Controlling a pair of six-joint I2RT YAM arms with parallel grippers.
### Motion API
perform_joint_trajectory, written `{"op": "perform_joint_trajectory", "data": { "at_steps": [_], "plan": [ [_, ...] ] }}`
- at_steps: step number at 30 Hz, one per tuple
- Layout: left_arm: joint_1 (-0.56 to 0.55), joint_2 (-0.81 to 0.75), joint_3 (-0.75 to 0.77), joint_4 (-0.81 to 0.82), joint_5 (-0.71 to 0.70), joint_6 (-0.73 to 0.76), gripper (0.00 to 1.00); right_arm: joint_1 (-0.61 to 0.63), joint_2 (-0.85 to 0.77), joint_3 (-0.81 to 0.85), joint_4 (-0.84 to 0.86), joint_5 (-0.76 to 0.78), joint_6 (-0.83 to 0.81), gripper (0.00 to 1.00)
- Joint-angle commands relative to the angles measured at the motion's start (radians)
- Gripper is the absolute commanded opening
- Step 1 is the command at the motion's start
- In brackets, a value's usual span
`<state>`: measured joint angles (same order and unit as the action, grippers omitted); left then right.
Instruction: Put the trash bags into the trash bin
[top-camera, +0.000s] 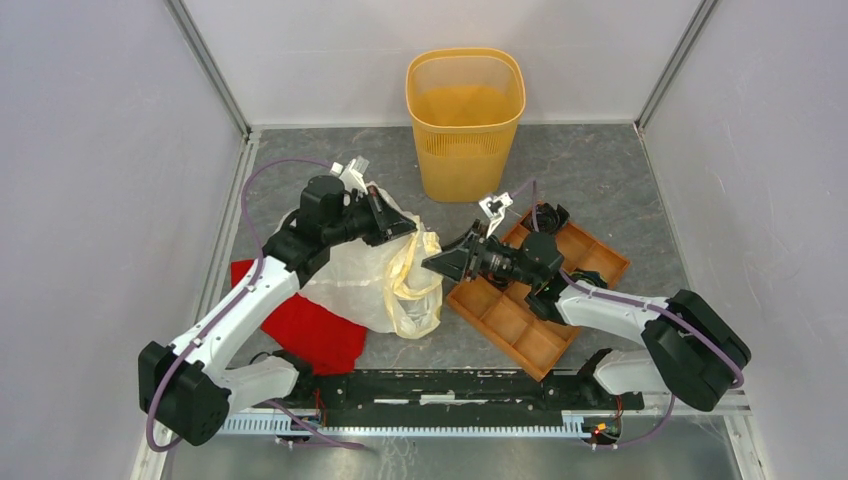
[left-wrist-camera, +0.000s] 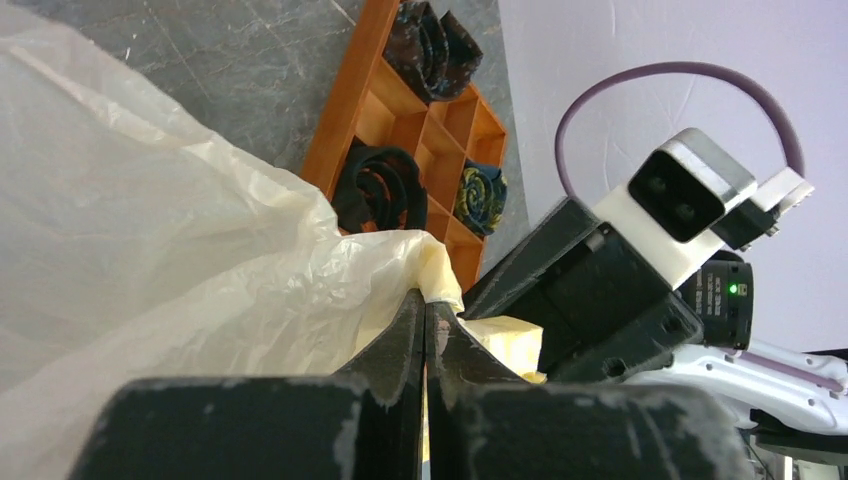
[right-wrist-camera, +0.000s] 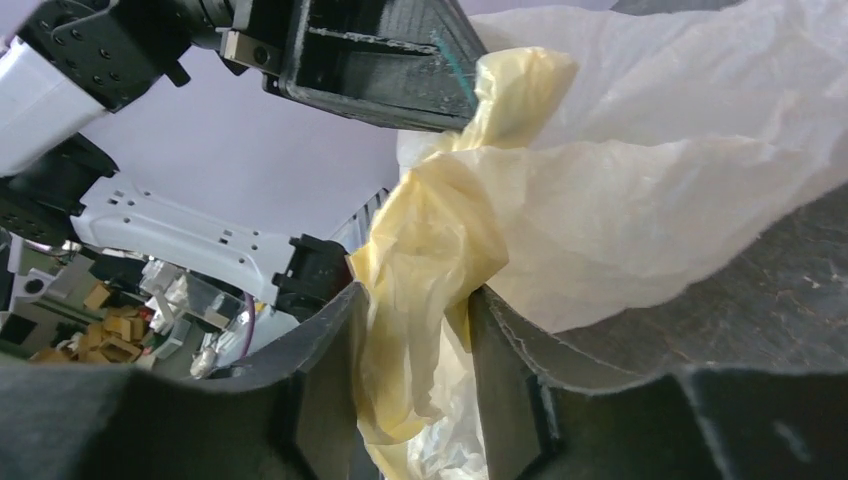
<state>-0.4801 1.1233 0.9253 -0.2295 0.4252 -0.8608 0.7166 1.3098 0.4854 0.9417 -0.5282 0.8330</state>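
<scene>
The trash bag, light, limp and slippery film, hangs pinched at its edge in the shut left gripper, a twisted bunch lying between the right gripper jaws, clamped or not I cannot tell; bunched folds likely give the surest hold.

No text, label, brand, number or sign is legible in any view

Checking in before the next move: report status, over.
Left gripper shut on bag. Right gripper astride bag's bunched edge, grip unclear. Bin upright, nothing between it and bag.
</scene>
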Motion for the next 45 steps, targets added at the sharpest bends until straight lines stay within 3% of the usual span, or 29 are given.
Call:
{"op": "perform_joint_trajectory", "data": {
  "at_steps": [1, 3, 5, 10, 19, 23, 25, 26, 27, 28, 32, 35, 39, 45],
  "plan": [
    [-0.003, -0.007, 0.011, 0.082, 0.007, -0.049, 0.02, 0.043, 0.017, 0.069, -0.01, 0.064, -0.04, 0.6],
    [-0.003, -0.005, 0.009, 0.083, 0.005, -0.05, 0.02, 0.074, 0.02, 0.083, -0.042, 0.094, -0.072, 0.78],
    [-0.003, -0.005, 0.004, 0.083, 0.006, -0.05, 0.02, 0.111, 0.014, 0.113, -0.138, 0.186, -0.128, 0.89],
    [-0.003, -0.006, -0.002, 0.087, 0.007, -0.056, 0.02, 0.18, 0.025, 0.174, -0.268, 0.401, -0.148, 0.96],
    [-0.003, -0.017, 0.001, 0.083, 0.03, -0.063, 0.02, 0.337, 0.124, 0.327, -0.454, 0.837, -0.151, 0.96],
    [-0.003, -0.032, 0.009, 0.064, 0.032, -0.045, 0.02, 0.376, 0.141, 0.324, -0.445, 0.921, -0.186, 0.77],
    [-0.002, -0.04, 0.018, 0.052, 0.024, -0.024, 0.02, 0.378, 0.13, 0.282, -0.396, 0.917, -0.201, 0.51],
    [-0.002, -0.04, 0.03, 0.043, 0.014, -0.007, 0.05, 0.378, 0.123, 0.261, -0.361, 0.905, -0.202, 0.27],
    [-0.002, -0.037, 0.042, 0.023, 0.001, 0.016, 0.09, 0.368, 0.116, 0.243, -0.338, 0.881, -0.205, 0.1],
    [-0.002, -0.029, 0.084, -0.01, -0.02, 0.059, 0.18, 0.355, 0.097, 0.23, -0.34, 0.853, -0.216, 0.01],
    [-0.002, -0.003, 0.261, -0.207, -0.238, 0.254, 0.68, 0.28, 0.0, 0.177, -0.361, 0.697, -0.278, 0.0],
    [-0.002, 0.011, 0.341, -0.217, -0.413, 0.353, 0.89, 0.219, -0.059, 0.154, -0.43, 0.554, -0.273, 0.0],
    [-0.002, 0.118, 0.444, -0.142, -0.512, 0.416, 0.97, 0.19, -0.173, 0.068, -0.485, 0.53, -0.291, 0.0],
    [-0.002, 0.423, 0.791, -0.189, -0.625, 0.442, 0.97, 0.151, -0.326, 0.012, -0.614, 0.502, -0.338, 0.0]
  ]
}}
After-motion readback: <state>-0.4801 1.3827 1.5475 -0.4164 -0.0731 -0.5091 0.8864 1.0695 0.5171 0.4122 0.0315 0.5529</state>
